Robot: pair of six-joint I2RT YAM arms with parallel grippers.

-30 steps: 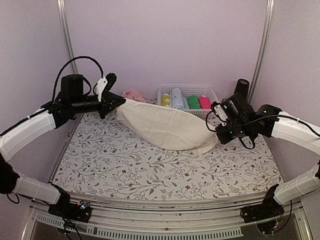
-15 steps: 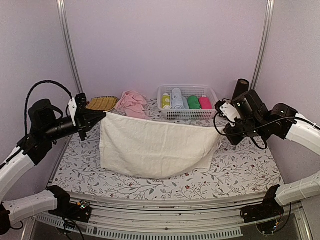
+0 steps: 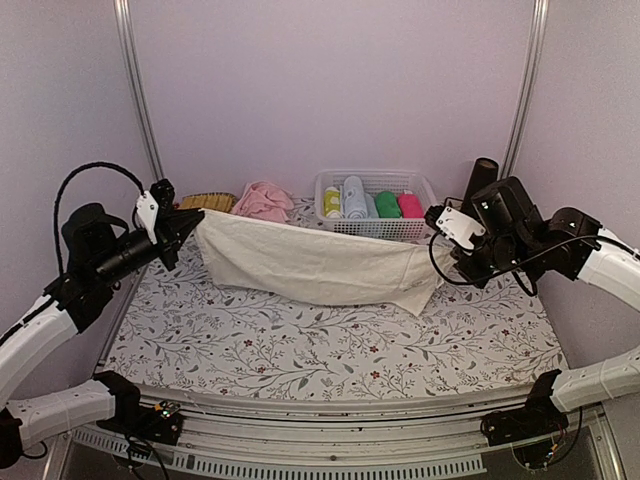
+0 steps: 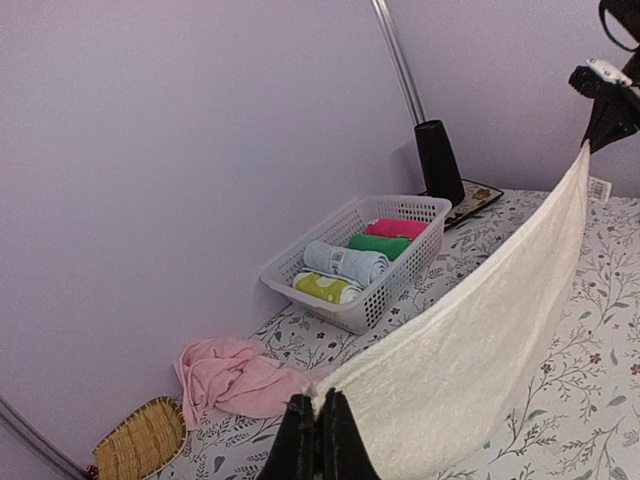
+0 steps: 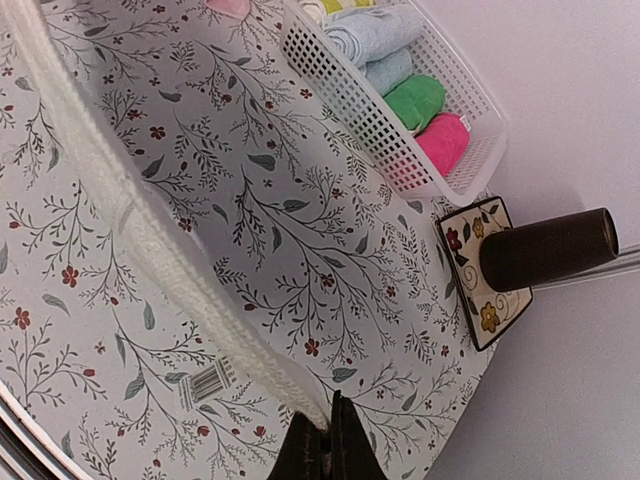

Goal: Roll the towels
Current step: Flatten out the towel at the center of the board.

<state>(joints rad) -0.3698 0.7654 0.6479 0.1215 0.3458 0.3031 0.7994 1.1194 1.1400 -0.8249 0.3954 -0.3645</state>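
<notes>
Top external view: the cream towel (image 3: 320,265) hangs stretched between the two arms, just in front of the basket (image 3: 378,230), its middle sagging toward the table (image 3: 330,350) and its lower edge touching the floral cloth; the left gripper (image 3: 188,225), well to the left of the basket, is clenched on the towel's left corner; the right gripper (image 3: 440,248), just to the right of the basket, is clamped on the opposite corner, and both corners are held up off the table; the left wrist view shows the closed fingers (image 4: 300,440) pinching the cloth edge, with the towel running away as a taut band toward the other arm; the right wrist view shows the same pinch from the far end, with a barcode label (image 5: 207,382) hanging at the towel's hem; the pink towel (image 3: 262,200) lies crumpled on the table just left of the basket, ungrasped; a woven mat (image 3: 205,202) lies further left of it; inside the basket are five rolls (image 3: 354,197), yellow-green, two light blue, green and magenta; a dark cylinder (image 3: 482,178) stands on a patterned coaster (image 5: 485,270) just right of the basket.
</notes>
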